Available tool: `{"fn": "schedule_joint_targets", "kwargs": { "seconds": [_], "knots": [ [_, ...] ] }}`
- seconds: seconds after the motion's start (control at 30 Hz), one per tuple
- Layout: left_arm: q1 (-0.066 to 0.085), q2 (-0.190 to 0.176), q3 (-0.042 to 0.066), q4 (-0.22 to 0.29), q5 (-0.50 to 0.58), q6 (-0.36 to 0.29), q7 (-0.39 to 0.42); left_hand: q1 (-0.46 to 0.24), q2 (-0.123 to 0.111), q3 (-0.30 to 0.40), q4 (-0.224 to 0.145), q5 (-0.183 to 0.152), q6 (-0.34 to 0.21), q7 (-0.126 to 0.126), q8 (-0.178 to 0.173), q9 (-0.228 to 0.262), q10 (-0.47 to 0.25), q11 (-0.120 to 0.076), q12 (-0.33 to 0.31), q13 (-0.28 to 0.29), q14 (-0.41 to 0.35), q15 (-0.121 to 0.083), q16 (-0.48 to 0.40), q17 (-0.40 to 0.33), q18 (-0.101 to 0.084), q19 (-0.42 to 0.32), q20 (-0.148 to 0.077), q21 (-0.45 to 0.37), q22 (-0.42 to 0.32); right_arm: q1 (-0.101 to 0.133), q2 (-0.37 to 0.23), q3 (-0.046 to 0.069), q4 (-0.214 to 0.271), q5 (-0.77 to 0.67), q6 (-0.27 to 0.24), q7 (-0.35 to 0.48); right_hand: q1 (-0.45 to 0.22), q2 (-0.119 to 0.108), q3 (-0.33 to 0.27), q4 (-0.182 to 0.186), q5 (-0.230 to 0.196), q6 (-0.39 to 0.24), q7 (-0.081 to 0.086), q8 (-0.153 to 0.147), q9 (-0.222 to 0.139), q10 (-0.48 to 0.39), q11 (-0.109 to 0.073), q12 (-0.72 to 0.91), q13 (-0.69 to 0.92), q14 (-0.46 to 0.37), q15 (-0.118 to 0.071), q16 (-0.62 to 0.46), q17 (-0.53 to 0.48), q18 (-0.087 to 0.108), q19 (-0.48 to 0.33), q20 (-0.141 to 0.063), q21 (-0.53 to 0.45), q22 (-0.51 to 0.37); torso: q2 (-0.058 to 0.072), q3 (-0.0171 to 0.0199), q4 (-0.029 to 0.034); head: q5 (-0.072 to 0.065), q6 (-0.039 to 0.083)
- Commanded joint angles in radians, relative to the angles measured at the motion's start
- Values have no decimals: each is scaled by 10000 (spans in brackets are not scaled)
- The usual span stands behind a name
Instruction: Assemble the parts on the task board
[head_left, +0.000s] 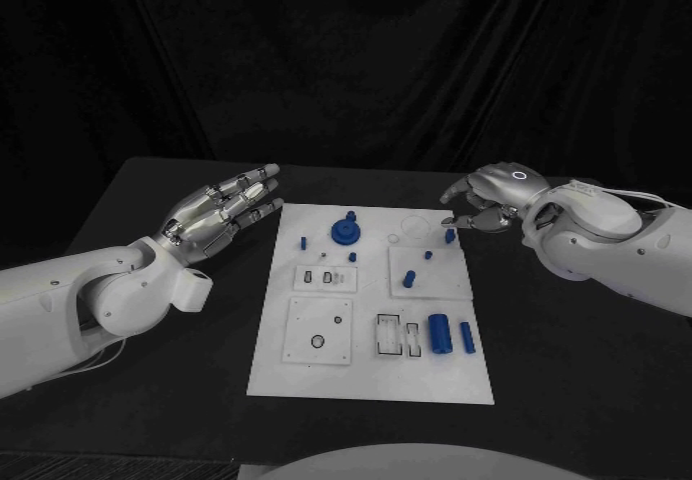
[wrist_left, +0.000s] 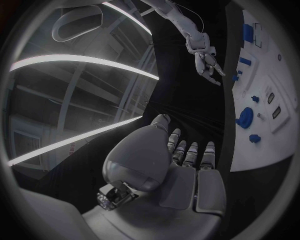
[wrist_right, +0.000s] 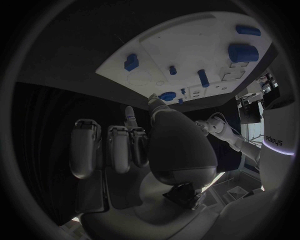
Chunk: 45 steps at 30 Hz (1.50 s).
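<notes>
The white task board (head_left: 368, 380) lies in the middle of the black table. On it stand a round blue part with a peg (head_left: 346, 231), small blue pegs (head_left: 410, 279) and two blue cylinders (head_left: 438, 334) near the front right. My left hand (head_left: 224, 212) hovers left of the board's far end, fingers stretched and apart, holding nothing. My right hand (head_left: 490, 198) hangs over the board's far right corner, fingers bent downward. Just under its fingertips a small blue part (head_left: 450, 236) lies on the board (wrist_right: 187, 30). This part (wrist_right: 130, 62) lies apart from the fingers.
Recessed slots and plates (head_left: 320, 340) cover the board's near half. Bare black table (head_left: 577, 380) surrounds the board on both sides, and a dark curtain closes the back.
</notes>
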<state>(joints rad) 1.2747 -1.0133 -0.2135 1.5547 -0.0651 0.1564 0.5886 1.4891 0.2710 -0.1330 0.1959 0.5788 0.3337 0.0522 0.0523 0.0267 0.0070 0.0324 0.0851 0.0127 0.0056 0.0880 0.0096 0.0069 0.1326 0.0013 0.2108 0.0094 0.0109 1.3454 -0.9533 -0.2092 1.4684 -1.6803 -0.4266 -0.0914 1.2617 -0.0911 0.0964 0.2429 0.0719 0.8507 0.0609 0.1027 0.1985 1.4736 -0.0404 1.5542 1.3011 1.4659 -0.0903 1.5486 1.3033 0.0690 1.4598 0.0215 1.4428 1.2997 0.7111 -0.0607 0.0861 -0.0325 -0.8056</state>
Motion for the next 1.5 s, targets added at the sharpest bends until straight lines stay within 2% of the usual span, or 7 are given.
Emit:
{"fn": "schedule_joint_targets", "kwargs": {
  "seconds": [0.03, 0.4, 0.67, 0.9, 1.1, 1.5],
  "knots": [
    [-19, -3, 9, 27, -1, 66, 108, 133, 32, 412, -24, 125, -82, 35, 103, 142, 5, 103, 173, 62, -44, 82, -78, -58, 478, 59, 2, -38, -63, -96, -33, 4, -29, 51, -424, -185, -26, -352, -50, 151, -18, 61, -13, 42, 160, 972, 120, 166, 2697, 941, 3, -98, 2188, -317, 426, 12, 22, 1974, -5, 5, -29, 21, -36],
    [-37, -12, 9, 18, -1, 79, 111, 129, 21, 429, -39, 128, -80, 34, 104, 144, 6, 104, 178, 62, -43, 91, -76, -57, 477, 60, 9, -37, -63, -256, -70, 3, -133, 55, -321, -166, 25, -518, -97, 467, -31, 73, -4, 20, 210, 972, 123, 166, 2697, 943, 2, -91, 2197, -320, 434, 9, 26, 1990, 5, -2, -20, -33, -39],
    [-47, 0, 9, 9, -1, 101, 117, 129, 21, 429, -39, 128, -80, 34, 104, 144, 6, 104, 178, 62, -43, 91, -76, -57, 477, 60, 9, -37, -63, -491, 14, 2, -290, 55, -186, -148, 262, -512, -43, 462, 618, 162, 19, 31, 309, 972, 146, 166, 2697, 942, 7, -95, 2190, -320, 439, 12, 16, 2006, -9, -15, -15, -48, -57],
    [-55, -45, 9, 20, -1, 104, 120, 127, 19, 446, -51, 133, -100, 32, 100, 141, 6, 106, 175, 62, -42, 98, -75, -56, 477, 60, 15, -38, -64, -716, 122, 3, -485, 55, -173, -83, 625, -467, 10, 420, 1639, 200, 33, 8, 432, 972, 158, 166, 2697, 938, 11, -104, 2174, -318, 439, 16, -8, 2023, -14, -19, -7, 4, -82],
    [-65, -75, 9, 25, -1, 109, 118, 127, 19, 446, -51, 133, -100, 32, 100, 141, 6, 106, 175, 62, -42, 98, -75, -56, 477, 60, 15, -38, -64, -786, 228, 3, -625, 55, -115, -35, 764, -434, 30, 391, 2100, 229, 37, 4, 499, 972, 161, 166, 2697, 935, 11, -110, 2164, -316, 438, 16, -23, 2030, -11, -13, 4, 7, -83],
    [-79, -70, 9, 5, -1, 126, 112, 126, 17, 462, -63, 138, -110, 28, 97, 140, 7, 111, 179, 62, -42, 105, -75, -56, 476, 60, 20, -38, -64, -821, 314, 3, -743, 55, -74, -24, 933, -386, 68, 330, 2767, 290, 54, 18, 626, 972, 173, 166, 2697, 932, 15, -118, 2151, -314, 438, 17, -43, 2042, -8, 0, -7, 29, -95]
  ]
}}
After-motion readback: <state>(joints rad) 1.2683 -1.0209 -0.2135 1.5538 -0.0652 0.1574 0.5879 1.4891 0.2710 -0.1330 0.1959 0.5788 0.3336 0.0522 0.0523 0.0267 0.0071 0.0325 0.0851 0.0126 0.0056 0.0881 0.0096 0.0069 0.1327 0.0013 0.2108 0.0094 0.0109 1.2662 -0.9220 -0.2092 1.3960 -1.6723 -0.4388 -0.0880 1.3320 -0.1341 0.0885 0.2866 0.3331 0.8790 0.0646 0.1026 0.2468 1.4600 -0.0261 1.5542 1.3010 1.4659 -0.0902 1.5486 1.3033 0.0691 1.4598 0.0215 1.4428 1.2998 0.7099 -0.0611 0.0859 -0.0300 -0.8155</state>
